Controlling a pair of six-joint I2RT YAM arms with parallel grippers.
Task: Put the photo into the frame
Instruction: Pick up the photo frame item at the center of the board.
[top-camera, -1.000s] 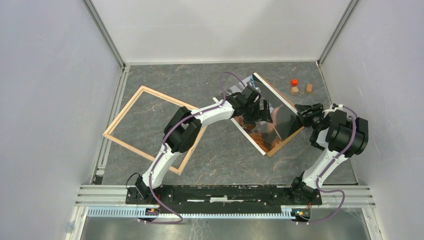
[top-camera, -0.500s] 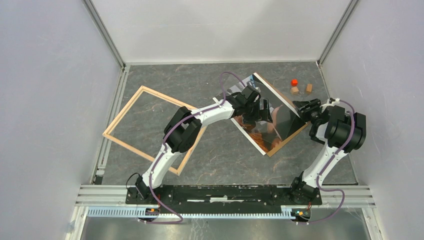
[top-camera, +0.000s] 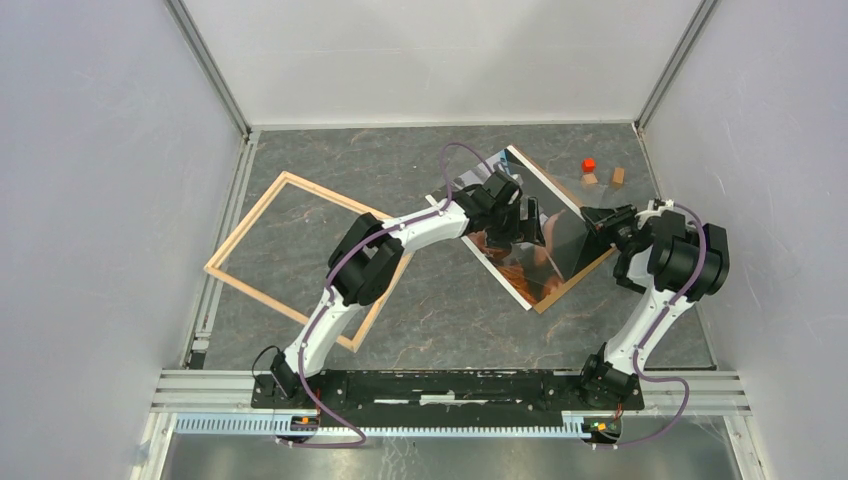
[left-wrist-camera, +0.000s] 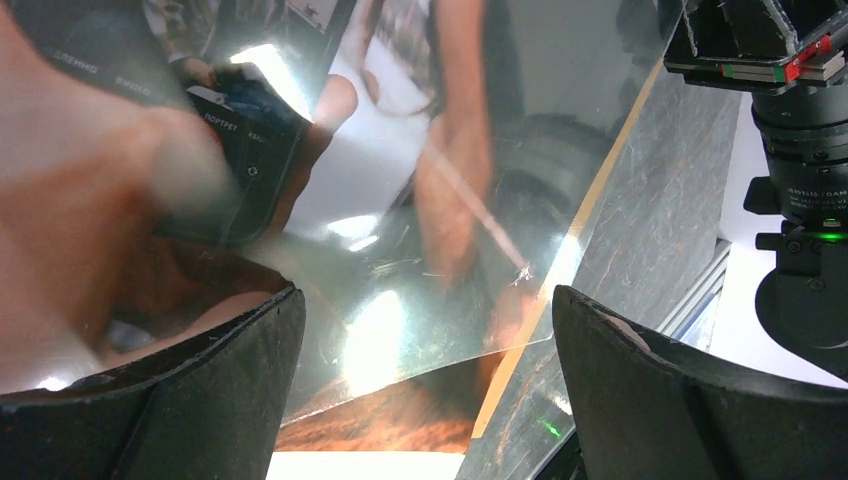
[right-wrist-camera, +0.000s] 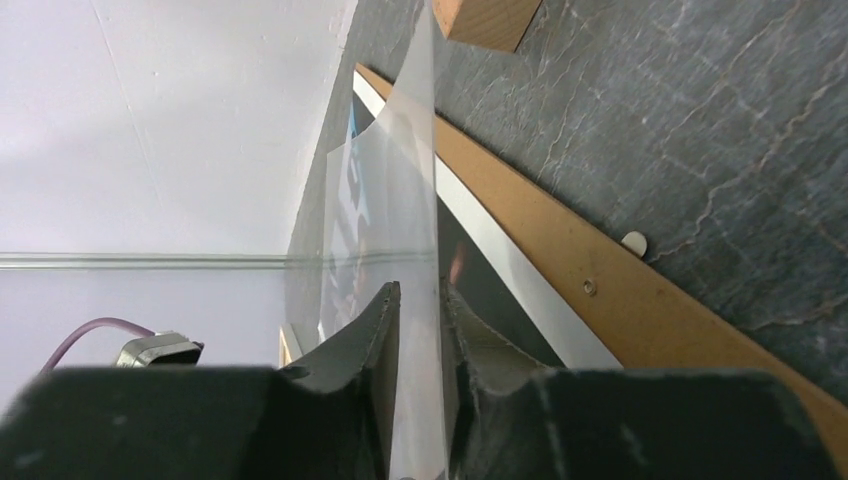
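Note:
The photo (top-camera: 520, 275) lies right of centre on a brown backing board (top-camera: 572, 283). A clear sheet (top-camera: 565, 240) lies over its right part, its right edge raised. My left gripper (top-camera: 525, 222) hovers open over the photo; its fingers (left-wrist-camera: 180, 390) stand wide apart above the glossy sheet (left-wrist-camera: 430, 230). My right gripper (top-camera: 592, 222) is shut on the clear sheet's edge (right-wrist-camera: 400, 200), held upright between its jaws (right-wrist-camera: 420, 310). Beside it show the photo's white border (right-wrist-camera: 500, 260) and the board (right-wrist-camera: 600, 270). The pale wood frame (top-camera: 246, 222) lies flat at the left, apart from the photo.
A red block (top-camera: 588, 164) and two small wooden blocks (top-camera: 590, 181) (top-camera: 618, 176) sit at the back right, near the right wall. One wooden block (right-wrist-camera: 485, 18) shows just beyond the sheet. Walls close in the left, back and right.
My right gripper has moved a little left and back with the clear sheet's edge in it. The left arm, photo and frame have not moved.

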